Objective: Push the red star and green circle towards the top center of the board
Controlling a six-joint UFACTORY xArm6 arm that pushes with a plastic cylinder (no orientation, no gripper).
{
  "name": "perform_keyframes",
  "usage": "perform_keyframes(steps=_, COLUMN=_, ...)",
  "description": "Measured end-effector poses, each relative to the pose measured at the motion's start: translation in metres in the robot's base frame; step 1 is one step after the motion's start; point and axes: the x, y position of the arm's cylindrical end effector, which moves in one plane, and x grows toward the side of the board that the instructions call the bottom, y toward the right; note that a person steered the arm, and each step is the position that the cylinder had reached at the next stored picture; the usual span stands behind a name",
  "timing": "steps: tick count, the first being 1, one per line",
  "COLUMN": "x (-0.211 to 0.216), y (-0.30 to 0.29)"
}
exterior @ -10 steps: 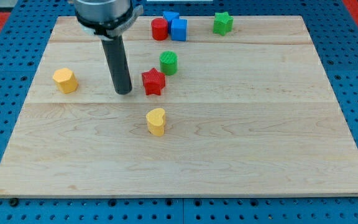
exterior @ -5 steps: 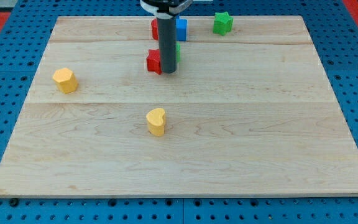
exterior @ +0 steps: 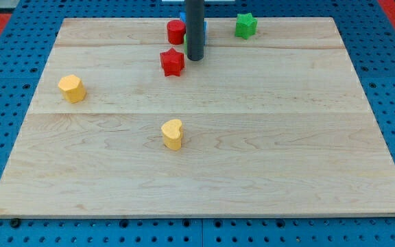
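The red star [exterior: 173, 62] lies on the wooden board [exterior: 266, 137] near the top centre. My tip [exterior: 195, 59] rests just to the star's right, close beside it. The green circle does not show clearly; the rod stands in front of it and hides most of it. The rod comes down from the view's top edge.
A red cylinder [exterior: 176, 31] stands left of the rod near the top edge, with blue blocks [exterior: 204, 29] partly hidden behind the rod. A green star [exterior: 246, 25] sits further right. A yellow block [exterior: 72, 88] is at the left, a yellow heart [exterior: 173, 134] at mid-board.
My tip swept from the left of the red star to its right and up towards the top. The red star moved up a little. The green circle moved up and is now mostly hidden behind the rod.
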Motion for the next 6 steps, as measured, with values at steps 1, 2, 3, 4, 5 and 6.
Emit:
perform_keyframes(steps=1, x=0.043, y=-0.017)
perform_keyframes(steps=2, x=0.042, y=-0.04)
perform_keyframes(steps=3, x=0.005, y=-0.039)
perform_keyframes(steps=4, x=-0.03, y=-0.039)
perform_keyframes(steps=5, x=0.024, y=-0.032)
perform_keyframes(steps=6, x=0.08, y=0.011)
